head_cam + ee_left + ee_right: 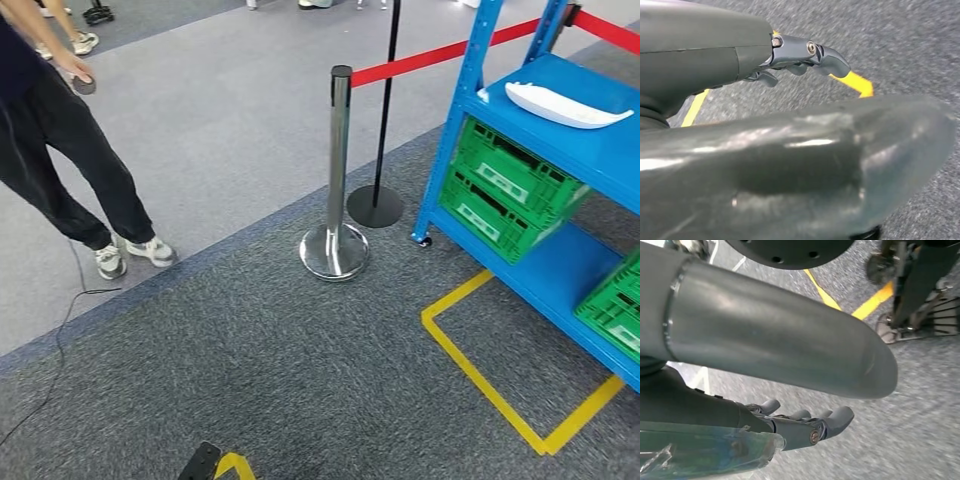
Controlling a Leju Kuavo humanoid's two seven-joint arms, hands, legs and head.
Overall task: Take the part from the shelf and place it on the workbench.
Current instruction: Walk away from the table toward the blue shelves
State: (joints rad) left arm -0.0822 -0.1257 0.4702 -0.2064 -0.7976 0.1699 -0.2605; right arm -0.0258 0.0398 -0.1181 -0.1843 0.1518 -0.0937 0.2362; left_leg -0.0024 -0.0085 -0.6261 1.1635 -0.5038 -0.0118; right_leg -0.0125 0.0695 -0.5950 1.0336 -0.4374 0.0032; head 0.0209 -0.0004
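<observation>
Both hands hang over grey carpet holding nothing: the left hand (pixel 806 57) has its fingers (pixel 830 62) loosely extended and apart above yellow floor tape (pixel 855 82), and the right hand (pixel 806 425) likewise. On the blue shelf (pixel 604 150), the white part (pixel 566 105) lies flat on the upper level, above green crates (pixel 506 185). A chrome stanchion (pixel 336 180) with red belt (pixel 423 60) stands nearby; a person (pixel 68 150) stands on the far left.

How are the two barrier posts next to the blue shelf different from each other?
The near post is shiny chrome; the far post is black. The near post is thick with a domed chrome base; the far post is thin with a flat black disc base. The red belt runs from the near post's black cap. Both stand upright on the carpet beside the blue shelf.
</observation>
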